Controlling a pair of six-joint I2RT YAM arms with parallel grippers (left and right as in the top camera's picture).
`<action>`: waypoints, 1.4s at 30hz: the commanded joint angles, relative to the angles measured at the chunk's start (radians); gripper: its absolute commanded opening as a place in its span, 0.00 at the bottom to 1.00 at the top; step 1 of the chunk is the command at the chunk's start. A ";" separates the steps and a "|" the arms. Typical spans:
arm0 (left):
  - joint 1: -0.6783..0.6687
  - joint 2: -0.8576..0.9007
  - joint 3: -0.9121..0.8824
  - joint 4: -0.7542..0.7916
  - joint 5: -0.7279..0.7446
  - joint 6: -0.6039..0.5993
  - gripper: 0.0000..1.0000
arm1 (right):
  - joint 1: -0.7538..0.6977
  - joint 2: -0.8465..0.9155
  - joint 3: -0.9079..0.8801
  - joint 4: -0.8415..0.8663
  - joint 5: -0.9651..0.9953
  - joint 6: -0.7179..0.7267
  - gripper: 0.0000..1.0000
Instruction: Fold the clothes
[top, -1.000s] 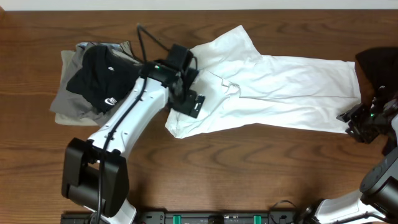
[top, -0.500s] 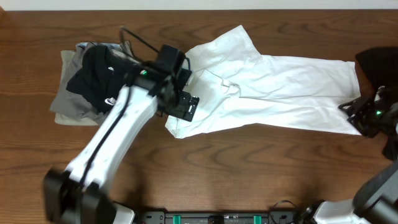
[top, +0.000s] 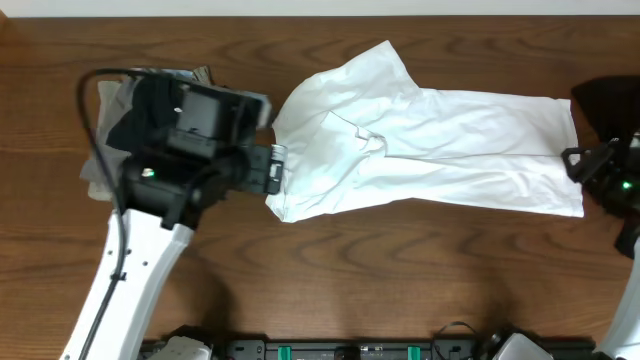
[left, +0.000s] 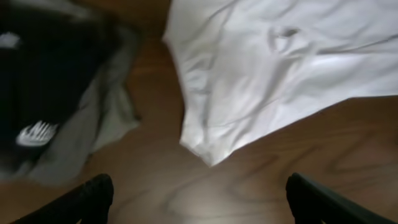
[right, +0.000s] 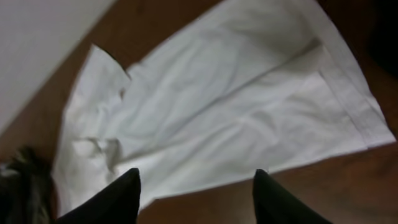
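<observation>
White T-shirt (top: 430, 150) lies flat along the middle of the table (top: 400, 280), long axis left to right. Hem is at the right end, collar end at the left, and one sleeve sticks out toward the far edge. Body looks folded in on itself lengthwise, creased and rumpled near the collar. A small shadowed fold (left: 283, 38) shows there in the left wrist view. The lower-left corner comes to a point on bare wood.

Left arm (top: 135, 265) runs up from the near edge and covers much of the pile (top: 95, 170) of other clothes at the left. The pile sits apart from the shirt, with a strip of wood between. What you can see of it: grey garment (left: 99, 124) underneath, black garment (left: 43, 74) on top with a white logo (left: 36, 132). Another dark garment (top: 605, 105) sits at the right table edge, just past the hem, partly out of frame.

Left gripper (left: 202, 202): fingers (left: 90, 198) spread wide, nothing between them, nothing touched. You're above bare wood between the pile and the shirt's corner.

Right gripper (right: 193, 199): fingers (right: 106, 199) clearly apart, empty. From overhead it's just beside the hem's right edge, and I can't tell contact there. The wrist view shows cloth below the tips, not between them.
</observation>
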 joint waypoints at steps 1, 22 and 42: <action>0.042 0.023 -0.006 -0.050 -0.019 -0.020 0.90 | 0.019 0.019 0.003 -0.011 0.185 0.021 0.59; 0.047 0.620 -0.110 0.145 0.145 0.025 0.74 | 0.010 0.336 0.003 -0.056 0.219 0.003 0.64; 0.100 0.762 -0.110 0.213 0.158 0.082 0.06 | -0.006 0.388 0.003 -0.005 0.363 0.008 0.58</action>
